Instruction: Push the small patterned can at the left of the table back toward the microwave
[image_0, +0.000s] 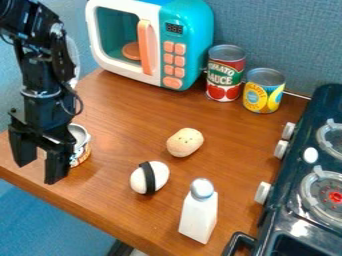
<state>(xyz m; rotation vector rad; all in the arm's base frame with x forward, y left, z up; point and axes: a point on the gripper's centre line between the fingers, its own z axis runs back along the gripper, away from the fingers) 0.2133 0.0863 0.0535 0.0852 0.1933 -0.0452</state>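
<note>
1. Hangs low at the left of the surface (127, 120), with the gripper (40, 170) pointing down and the fingers spread, a clear gap between them. Holds nothing visible.
2. Find the small open-topped can (81, 145) just beside and partly behind the right-hand finger, upright on the surface near its left edge. Cannot tell whether touching.
3. Judge this as an empty-handed position close to the can, with no grip made. To grasp there, would need the spread fingers lined up on either side of the can's wall, without a knock from the right-hand one.
4. Note next, to the right, a potato-like toy (185, 142) and, nearer, a white egg-shaped piece with a black band (149, 178), well apart from the fingers.
5. Also see a white shaker (199, 212) upright at the near side.
6. At the far side, see a toy microwave (157, 55), a red can (225, 73) and a yellow can (263, 91); at right, a toy stove (304, 150).
7. Beware mainly of the arm, partly hiding the small can.
</note>
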